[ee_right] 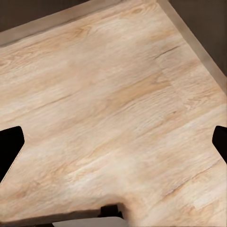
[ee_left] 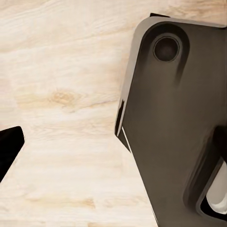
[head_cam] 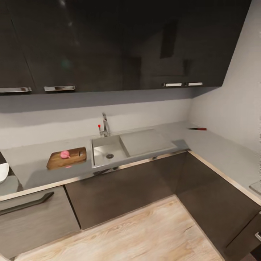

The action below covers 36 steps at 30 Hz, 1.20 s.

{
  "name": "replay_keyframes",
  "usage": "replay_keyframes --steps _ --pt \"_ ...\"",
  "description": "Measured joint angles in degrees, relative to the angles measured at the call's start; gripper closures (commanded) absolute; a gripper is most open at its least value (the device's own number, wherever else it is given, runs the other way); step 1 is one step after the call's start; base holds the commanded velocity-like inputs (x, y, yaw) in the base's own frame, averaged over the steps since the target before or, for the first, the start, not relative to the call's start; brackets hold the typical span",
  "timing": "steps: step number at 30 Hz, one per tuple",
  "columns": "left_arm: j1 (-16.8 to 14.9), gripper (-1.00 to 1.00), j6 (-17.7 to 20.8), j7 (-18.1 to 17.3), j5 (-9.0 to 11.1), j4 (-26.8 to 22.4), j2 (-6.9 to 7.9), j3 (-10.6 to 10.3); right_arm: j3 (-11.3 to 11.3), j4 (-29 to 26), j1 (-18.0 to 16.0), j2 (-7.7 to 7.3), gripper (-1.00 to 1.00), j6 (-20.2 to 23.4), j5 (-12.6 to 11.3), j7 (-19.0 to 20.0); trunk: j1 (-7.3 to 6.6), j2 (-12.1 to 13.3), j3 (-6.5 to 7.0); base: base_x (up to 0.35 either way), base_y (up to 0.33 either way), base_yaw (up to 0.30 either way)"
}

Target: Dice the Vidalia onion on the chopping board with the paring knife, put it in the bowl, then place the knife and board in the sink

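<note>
The Vidalia onion (head_cam: 65,154) lies whole on the chopping board (head_cam: 77,158), which rests on the countertop (head_cam: 32,164) just left of the sink (head_cam: 102,149). The basin holds nothing but its drain. The paring knife (head_cam: 197,128), red-handled, lies far to the right on the counter's back corner. A part of the white bowl (head_cam: 3,172) shows at the left edge of the head view. My right gripper (ee_right: 116,144) hangs open over wooden floor. My left gripper (ee_left: 116,142) is open too, over floor and my own dark base (ee_left: 179,127).
The counter turns an L-corner and runs along the right wall (head_cam: 232,108). Dark upper cabinets (head_cam: 108,43) hang over the worktop, and lower cabinets (head_cam: 127,188) stand below it. The tap (head_cam: 104,125) rises behind the basin. Open wooden floor (head_cam: 137,235) lies in front.
</note>
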Motion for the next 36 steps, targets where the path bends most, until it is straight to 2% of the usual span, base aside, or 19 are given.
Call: replay_keyframes --steps 12,27,36 --pt "0.0 -1.0 0.02 -0.02 0.0 -0.01 0.0 0.0 -0.09 -0.01 0.0 -0.03 -1.0 -0.01 -0.02 -0.14 0.0 0.0 0.65 0.246 0.167 -0.249" --pt "0.0 -1.0 0.03 -0.03 0.0 -0.01 -0.01 0.0 -0.04 -0.01 0.0 -0.03 -1.0 -0.01 -0.06 -0.16 0.01 0.01 1.5 0.172 -0.108 -0.246" --pt "0.0 -1.0 0.02 -0.02 0.0 -0.01 -0.16 -0.02 -0.05 -0.03 0.02 -0.04 -1.0 -0.01 -0.01 -0.26 0.02 0.01 1.94 0.039 -0.035 -0.178"
